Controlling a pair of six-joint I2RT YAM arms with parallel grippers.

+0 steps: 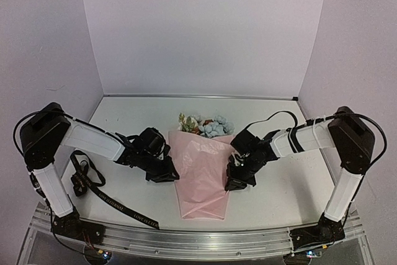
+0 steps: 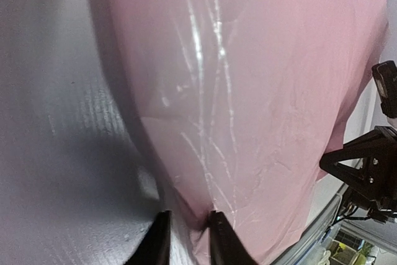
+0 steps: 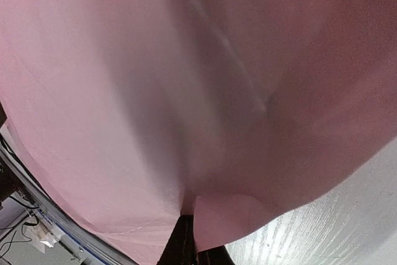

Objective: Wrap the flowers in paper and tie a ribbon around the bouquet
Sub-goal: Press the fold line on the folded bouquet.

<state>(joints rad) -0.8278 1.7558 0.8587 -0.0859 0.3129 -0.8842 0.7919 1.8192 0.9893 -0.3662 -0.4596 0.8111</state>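
1. Mid-table: the bouquet, with the flowers at the far end of the paper cone.
2. At the paper's left edge, the left gripper — jaws narrowly parted around a fold, grip impossible to tell.
3. On the right edge, the right gripper, clenched on the paper.
4. Near left, the ribbon — loose, apart from the paper.
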